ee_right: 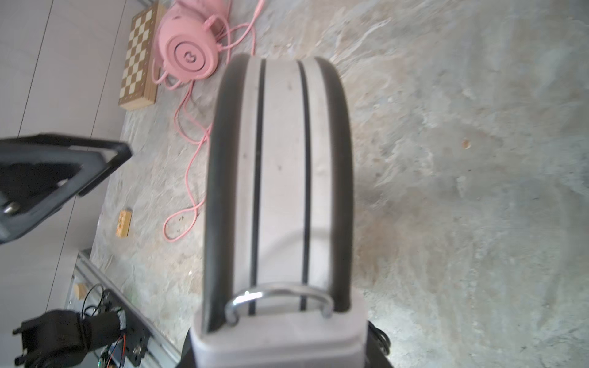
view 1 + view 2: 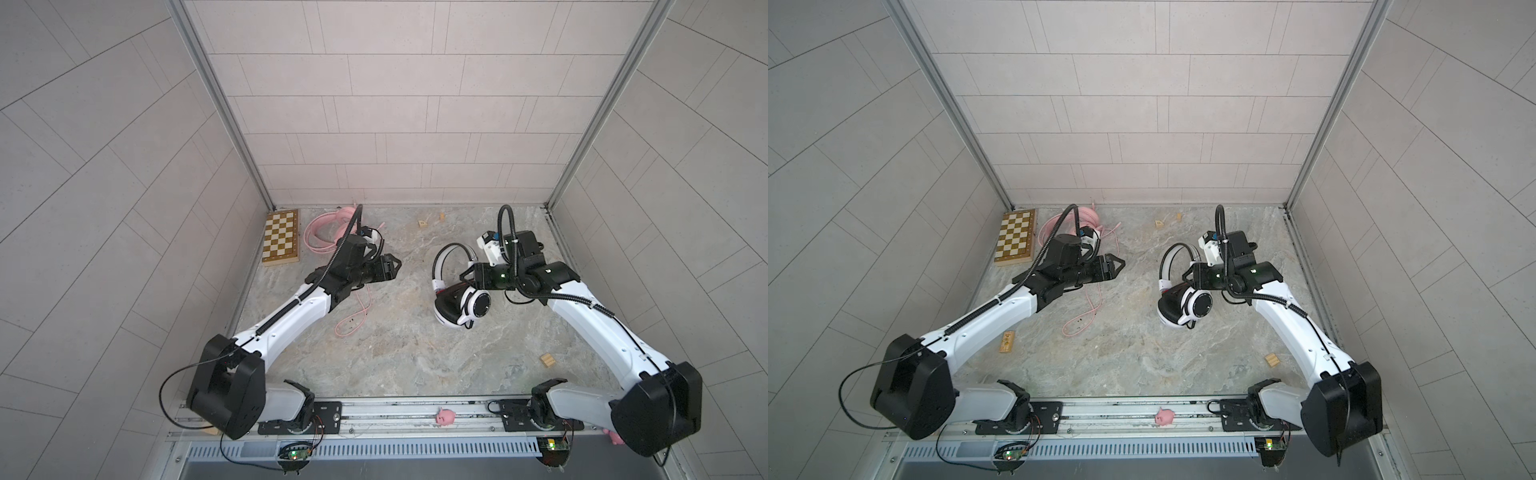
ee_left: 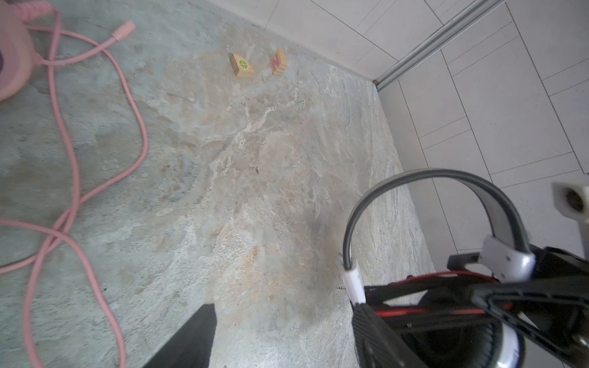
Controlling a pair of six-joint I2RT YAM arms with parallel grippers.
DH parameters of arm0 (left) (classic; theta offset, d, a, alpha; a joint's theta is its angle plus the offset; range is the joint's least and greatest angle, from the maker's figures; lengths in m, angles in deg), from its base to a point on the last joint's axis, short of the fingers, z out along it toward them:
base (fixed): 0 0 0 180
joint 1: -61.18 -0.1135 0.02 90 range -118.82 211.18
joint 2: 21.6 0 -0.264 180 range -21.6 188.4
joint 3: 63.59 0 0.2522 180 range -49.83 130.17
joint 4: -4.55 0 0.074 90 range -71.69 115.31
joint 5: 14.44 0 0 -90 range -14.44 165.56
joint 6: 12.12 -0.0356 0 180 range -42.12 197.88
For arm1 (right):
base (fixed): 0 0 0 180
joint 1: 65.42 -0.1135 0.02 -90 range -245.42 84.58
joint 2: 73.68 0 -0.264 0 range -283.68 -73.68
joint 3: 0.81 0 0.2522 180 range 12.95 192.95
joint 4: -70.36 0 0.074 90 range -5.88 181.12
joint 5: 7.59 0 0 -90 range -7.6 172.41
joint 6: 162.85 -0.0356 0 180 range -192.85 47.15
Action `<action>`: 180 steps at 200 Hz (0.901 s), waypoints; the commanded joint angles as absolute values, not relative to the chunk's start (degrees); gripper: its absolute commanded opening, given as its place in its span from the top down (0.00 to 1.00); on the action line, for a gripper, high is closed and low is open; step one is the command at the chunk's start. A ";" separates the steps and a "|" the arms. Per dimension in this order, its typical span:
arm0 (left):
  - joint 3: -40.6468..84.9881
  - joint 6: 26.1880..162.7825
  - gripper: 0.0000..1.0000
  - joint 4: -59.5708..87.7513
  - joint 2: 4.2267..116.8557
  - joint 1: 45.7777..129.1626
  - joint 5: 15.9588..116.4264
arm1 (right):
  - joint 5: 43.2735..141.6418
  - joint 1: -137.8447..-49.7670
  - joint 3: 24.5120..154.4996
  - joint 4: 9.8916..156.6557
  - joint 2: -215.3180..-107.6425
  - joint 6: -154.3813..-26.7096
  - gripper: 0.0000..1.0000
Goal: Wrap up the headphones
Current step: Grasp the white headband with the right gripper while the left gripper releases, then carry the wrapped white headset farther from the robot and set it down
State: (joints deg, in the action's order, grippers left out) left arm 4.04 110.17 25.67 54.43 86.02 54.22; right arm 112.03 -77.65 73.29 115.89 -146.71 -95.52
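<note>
Right jaws clamp the white headphones (image 2: 473, 305) by a headband end, right of the desk's (image 2: 415, 357) middle, likely steadying them for winding; left jaws gape empty, the pink headphones (image 2: 345, 216) lying in the far-left corner.

Mid tabletop (image 2: 415, 332) free; pink cable (image 3: 145, 143) left

Chessboard (image 2: 280, 237) far left (headphones (image 2: 343, 215) just beside)

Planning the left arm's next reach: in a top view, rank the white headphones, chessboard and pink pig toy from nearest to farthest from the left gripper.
1. white headphones, just right of the left gripper.
2. chessboard, back left corner.
3. pink pig toy, on the front rail.
</note>
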 commanded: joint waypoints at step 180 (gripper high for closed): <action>3.16 103.64 0.26 38.97 47.09 71.29 38.98 | 106.48 -50.93 82.50 69.95 -184.30 -114.92 0.93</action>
